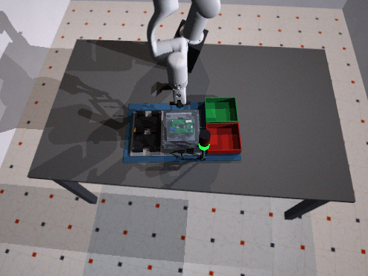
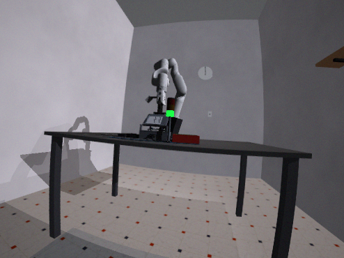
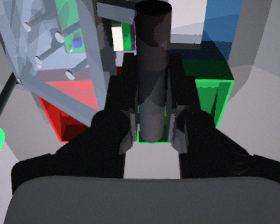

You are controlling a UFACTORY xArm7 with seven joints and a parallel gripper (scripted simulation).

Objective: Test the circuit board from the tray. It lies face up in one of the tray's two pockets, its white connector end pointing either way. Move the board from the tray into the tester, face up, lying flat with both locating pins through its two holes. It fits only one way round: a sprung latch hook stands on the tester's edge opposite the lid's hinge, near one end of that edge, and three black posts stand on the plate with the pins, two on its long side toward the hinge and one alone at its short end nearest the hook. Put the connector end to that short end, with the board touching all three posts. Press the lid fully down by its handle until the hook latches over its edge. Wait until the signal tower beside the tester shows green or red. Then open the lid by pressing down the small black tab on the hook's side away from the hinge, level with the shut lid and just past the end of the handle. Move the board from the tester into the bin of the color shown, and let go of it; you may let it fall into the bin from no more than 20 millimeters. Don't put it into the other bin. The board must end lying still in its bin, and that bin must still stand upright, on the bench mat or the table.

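My gripper (image 3: 152, 72) is clamped on the lid's dark handle (image 3: 153, 53), w/ the clear lid (image 1: 180, 127) tilted up. Circuit board (image 1: 182, 126) lies inside the tester (image 1: 164, 145), betw. the tray (image 1: 132, 130) & bins. Signal tower (image 1: 204, 146) glows green. Green bin (image 1: 221, 109) sits behind red bin (image 1: 224, 139).

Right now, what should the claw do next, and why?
Probably raise the handle it grips to swing the lid wide open. The tower glows green, yet the lid is only tilted and covers the board, which must go to the green bin.
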